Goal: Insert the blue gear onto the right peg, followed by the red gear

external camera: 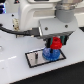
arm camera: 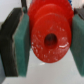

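White tabletop (external camera: 12,57) fills the exterior view, glossy and pale, with a dark background at the lower right. Franka arm (external camera: 42,12) — white housing with grey joints — occupies the upper half of that frame; no brand mark or lettering can be read on it at this resolution. Grey plate (external camera: 35,58) with a black rim lies at lower centre, slightly skewed. Blue gear (external camera: 50,54) rests on the plate's end toward the exterior view's right; the dark peg shows through its centre. A second thin dark peg (external camera: 36,56) stands on the plate toward the exterior view's left. Gripper (external camera: 55,44) hangs directly over the blue gear, its fingers closed on the red gear (external camera: 56,43), which sits just above the blue one — contact between the two cannot be judged. In the wrist view, teal finger pads (arm camera: 21,46) press the red gear (arm camera: 50,37) from both sides, its centre bore facing the camera.
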